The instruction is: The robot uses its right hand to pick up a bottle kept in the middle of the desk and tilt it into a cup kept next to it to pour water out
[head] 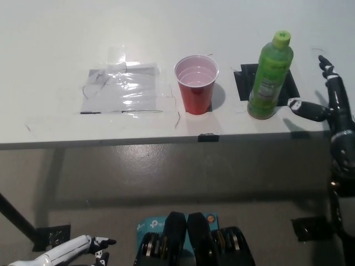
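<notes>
The green bottle (269,77) stands upright on a black tape patch (265,83) near the front edge of the white tabletop (166,33), its lime cap on and its label turned toward the robot. Just to its left, apart from it, sits the red plastic cup (196,84), open end up, with a pale inside that looks to hold a little clear liquid. Further left lies a crumpled sheet of clear plastic (125,88) taped flat to the surface.

The black right hand (327,102) hangs over the tabletop's right end, close beside the bottle but not touching it. Its fingers (303,107) are spread wide with nothing between them: one reaches toward the bottle's base, another points up along the picture's right edge. The forearm drops down the right side below the table edge.

The white left hand (83,246) rests low at the bottom left, over the grey floor (166,177), well away from the tabletop, and I cannot tell how its fingers are set.
</notes>
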